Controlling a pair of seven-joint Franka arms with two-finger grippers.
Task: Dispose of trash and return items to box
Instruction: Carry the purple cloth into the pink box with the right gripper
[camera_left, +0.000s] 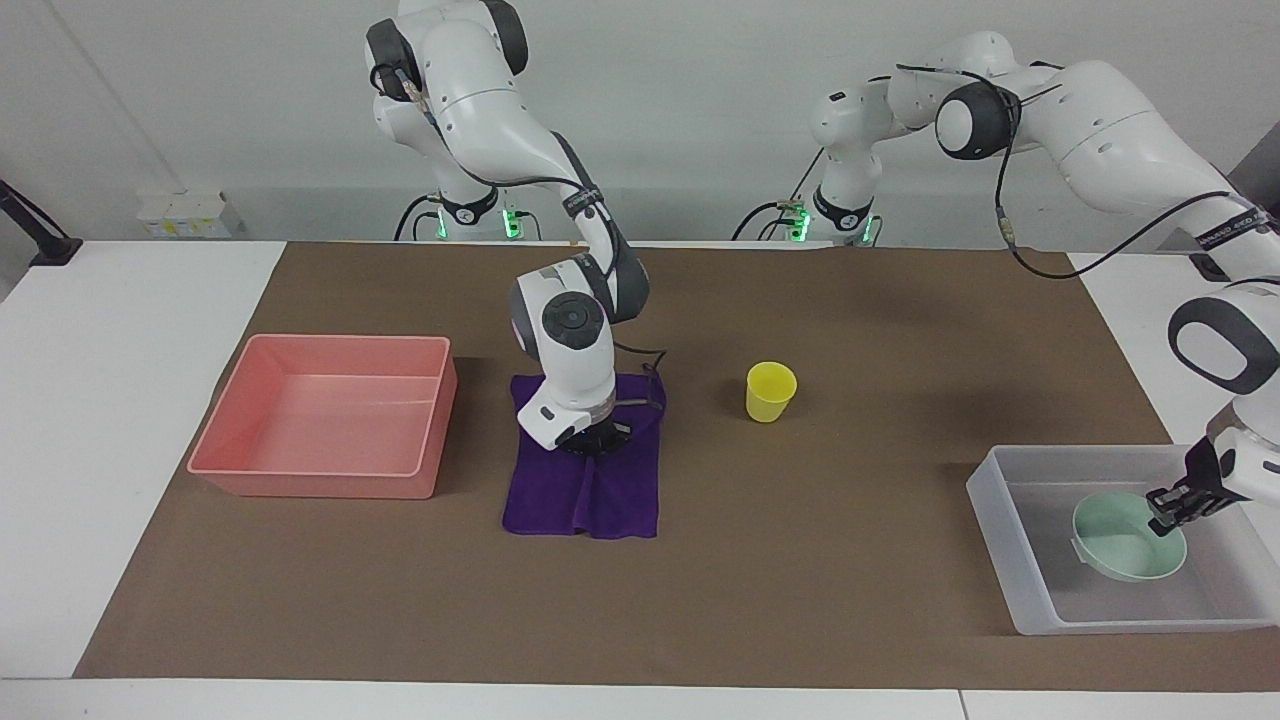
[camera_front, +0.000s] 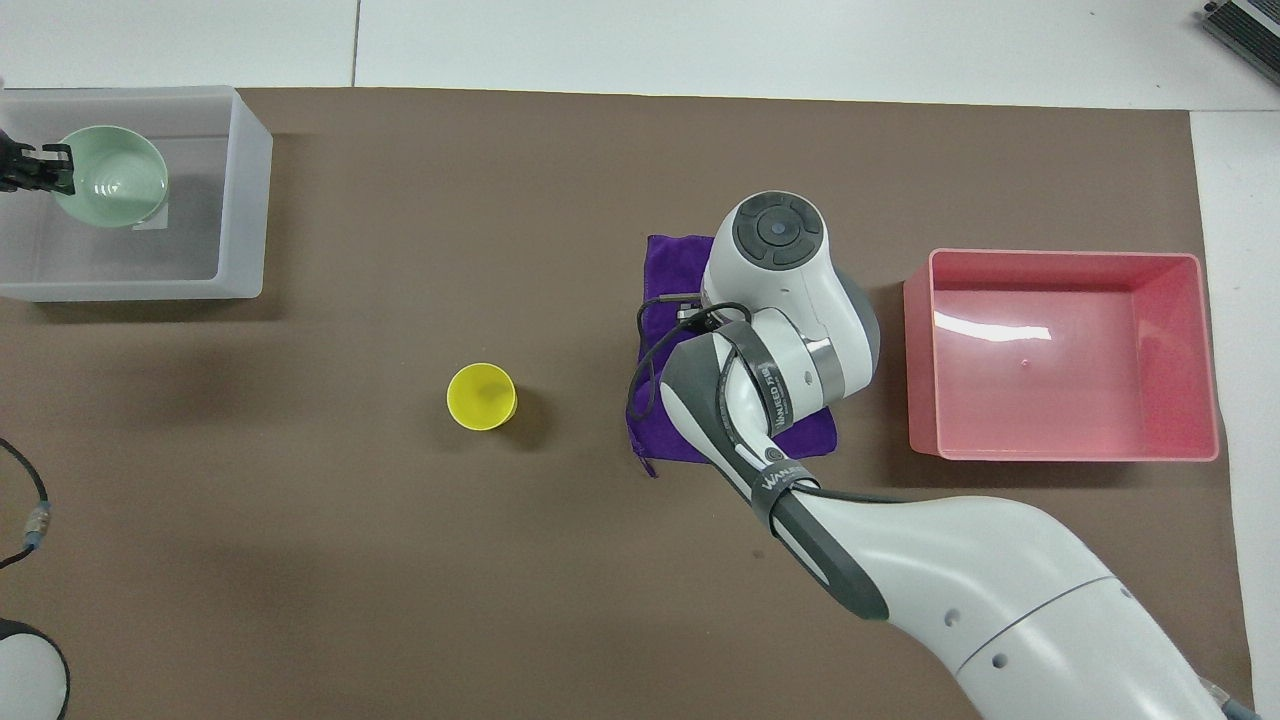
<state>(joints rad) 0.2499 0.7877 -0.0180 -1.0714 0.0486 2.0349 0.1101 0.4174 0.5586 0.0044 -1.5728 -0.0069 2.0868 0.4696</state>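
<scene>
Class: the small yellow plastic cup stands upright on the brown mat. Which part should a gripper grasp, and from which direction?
Grip the small yellow plastic cup by its rim, coming straight down from above: it stands upright, mouth open upward, with bare mat all around. One finger inside and one outside would probably hold best.

The small yellow plastic cup stands upright on the brown table cover, mouth up and empty, near the middle of the table and well apart from both bins. The shallow pale mint-green plastic bowl sits inside the translucent whitish-grey rectangular plastic bin, tilted, with its opening turned partly upward and one edge of its rim raised. It covers most of a small white square sticker on the bin's floor. The bin rests on the table cover at the left arm's end of the table, farther from the robots than the cup.
</scene>
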